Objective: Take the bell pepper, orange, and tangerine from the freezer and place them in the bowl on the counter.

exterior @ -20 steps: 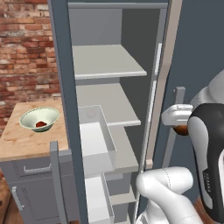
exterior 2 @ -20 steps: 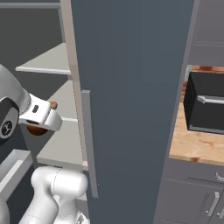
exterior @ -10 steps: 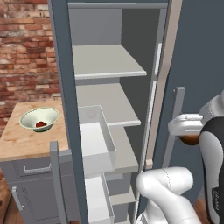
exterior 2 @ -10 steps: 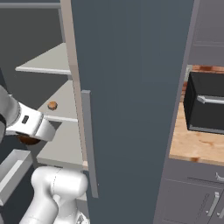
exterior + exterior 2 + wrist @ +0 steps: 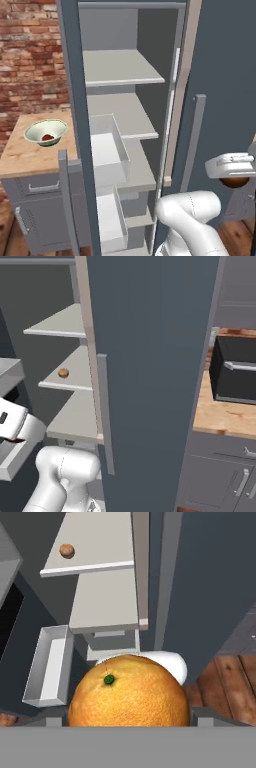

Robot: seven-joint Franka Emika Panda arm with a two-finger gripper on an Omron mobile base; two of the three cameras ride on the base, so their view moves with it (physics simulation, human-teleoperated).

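Observation:
A big pebbled orange (image 5: pixel 129 692) with a green stem spot sits between my fingertips, and my gripper (image 5: pixel 129 719) is shut on it. In the left base view the gripper (image 5: pixel 233 171) hangs at the far right, outside the freezer (image 5: pixel 120 115), in front of the closed door next to it, with the orange (image 5: pixel 235 182) under it. A small tangerine (image 5: pixel 63 373) lies on a middle freezer shelf, the same tangerine (image 5: pixel 66 550) showing far off in the hand view. The red bell pepper (image 5: pixel 47 137) lies in the bowl (image 5: pixel 30 131) on the counter (image 5: pixel 30 157).
The closed door next to the freezer, with its bar handle, stands close beside the arm. Translucent bins (image 5: pixel 107 145) jut out from the inside of the open freezer door. A black microwave (image 5: pixel 235 371) sits on a wooden top at the right. Wooden floor (image 5: pixel 225 677) lies below.
The hand has drawn back out of the freezer with the orange, going right and lower in the left base view. The tangerine on the shelf has come fully into sight.

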